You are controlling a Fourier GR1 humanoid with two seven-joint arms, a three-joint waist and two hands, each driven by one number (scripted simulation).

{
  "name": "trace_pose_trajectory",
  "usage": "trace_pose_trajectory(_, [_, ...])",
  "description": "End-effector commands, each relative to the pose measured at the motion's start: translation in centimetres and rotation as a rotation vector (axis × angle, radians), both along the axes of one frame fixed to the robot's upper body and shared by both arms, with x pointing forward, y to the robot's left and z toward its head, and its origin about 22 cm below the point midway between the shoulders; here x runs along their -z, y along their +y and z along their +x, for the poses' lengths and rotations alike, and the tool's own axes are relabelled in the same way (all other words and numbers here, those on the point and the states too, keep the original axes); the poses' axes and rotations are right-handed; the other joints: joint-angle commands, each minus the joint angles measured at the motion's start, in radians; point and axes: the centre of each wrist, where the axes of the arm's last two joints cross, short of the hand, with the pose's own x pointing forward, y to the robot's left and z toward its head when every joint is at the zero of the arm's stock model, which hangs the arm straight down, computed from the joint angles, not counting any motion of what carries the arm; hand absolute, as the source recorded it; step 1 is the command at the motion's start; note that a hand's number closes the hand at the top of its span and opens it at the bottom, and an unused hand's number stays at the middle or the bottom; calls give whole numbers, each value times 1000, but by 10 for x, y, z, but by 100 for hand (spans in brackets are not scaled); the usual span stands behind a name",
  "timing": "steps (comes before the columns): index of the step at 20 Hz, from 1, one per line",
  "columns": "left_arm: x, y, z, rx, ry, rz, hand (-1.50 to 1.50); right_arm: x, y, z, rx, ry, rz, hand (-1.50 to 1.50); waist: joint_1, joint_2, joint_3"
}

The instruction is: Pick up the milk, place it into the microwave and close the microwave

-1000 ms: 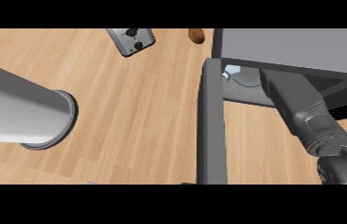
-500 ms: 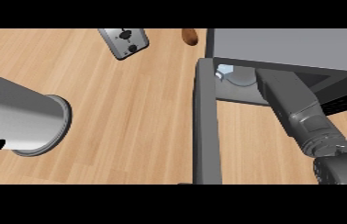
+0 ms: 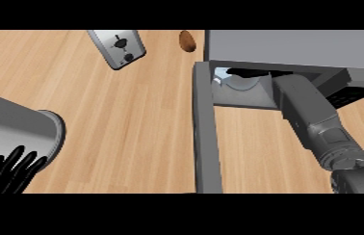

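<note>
Vs a sec ago: left hand (image 3: 20,167) now shows at lower-left edge, fingers straight, holding nothing. Right forearm (image 3: 307,112) draws back toward the microwave's right side; its hand is partly hidden inside, so can't tell finger state. Milk is visible inside w/ the hand. Door (image 3: 204,133) is wide open, so closing is left. Toaster (image 3: 117,48) sits well apart.

I can read no words, numbers, brands or signs anywhere here, not on my grey box-shaped microwave (image 3: 284,46) nor the small grey toaster (image 3: 116,48).
</note>
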Motion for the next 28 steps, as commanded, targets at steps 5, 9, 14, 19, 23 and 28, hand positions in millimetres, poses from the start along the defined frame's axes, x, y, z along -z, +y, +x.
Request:
trace_pose_trajectory(5, [22,-31,19,164,59,63,-150,32,16,-16,-181,8,259,-150,-55,-31,-7])
trace_pose_trajectory(9, [29,-38,22,173,36,93,-150,78,4,-47,-201,36,343,-150,-64,-38,-8])
trace_pose_trajectory(14, [40,-50,36,158,73,139,-150,120,22,-83,-239,97,382,-150,-95,-49,-9])
trace_pose_trajectory(19, [34,-81,46,172,33,141,150,142,0,-111,-185,135,298,-150,-118,-59,-11])
trace_pose_trajectory(23, [58,-81,68,164,36,183,150,170,-28,-153,-169,178,264,-150,-131,-58,-12])
trace_pose_trajectory(28, [64,-103,88,201,74,276,150,182,-64,-195,-132,148,283,-150,-149,-57,-13])
